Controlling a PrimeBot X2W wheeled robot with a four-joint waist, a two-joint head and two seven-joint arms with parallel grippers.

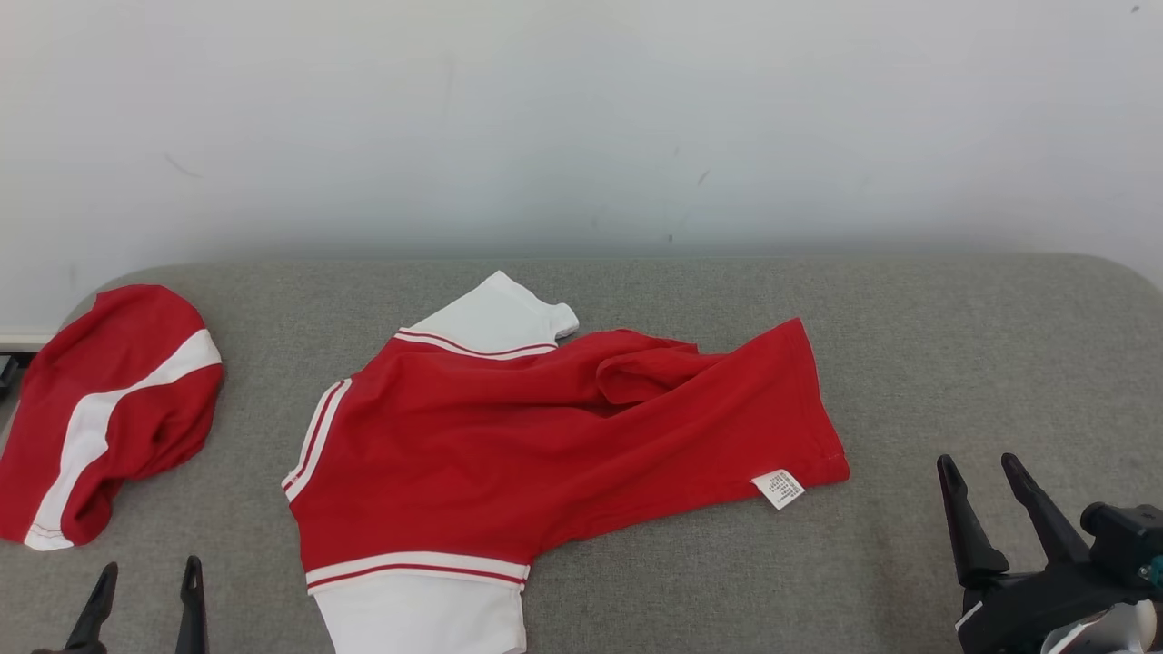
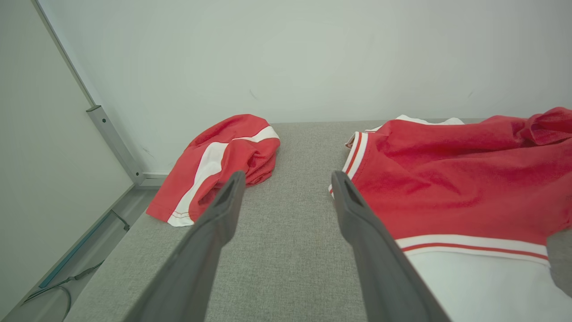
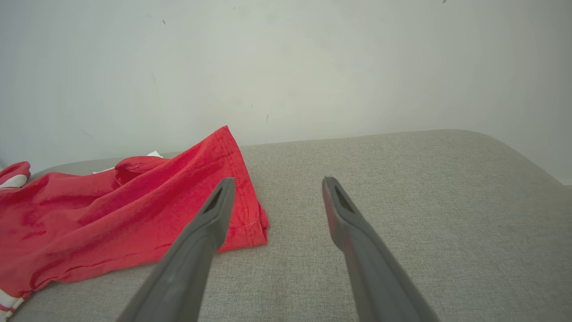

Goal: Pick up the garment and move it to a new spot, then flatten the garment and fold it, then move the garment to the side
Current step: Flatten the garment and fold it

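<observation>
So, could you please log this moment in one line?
left hand: open | right hand: open | red shirt: rumpled, untouched | second garment: bunched at left

Robot test booth in a lab, not a lived-in room

The desk (image 1: 909,363) is a grey fabric-covered slab with rounded corners, set against a blank white wall (image 1: 581,118). In the left wrist view a plain side panel (image 2: 40,134) meets that wall at a bare aluminium frame post (image 2: 114,143), and a loose cable (image 2: 62,282) trails below the desk edge. On the fabric lie a red-and-white garment (image 1: 509,427) and a second garment (image 1: 109,400) like it.
</observation>
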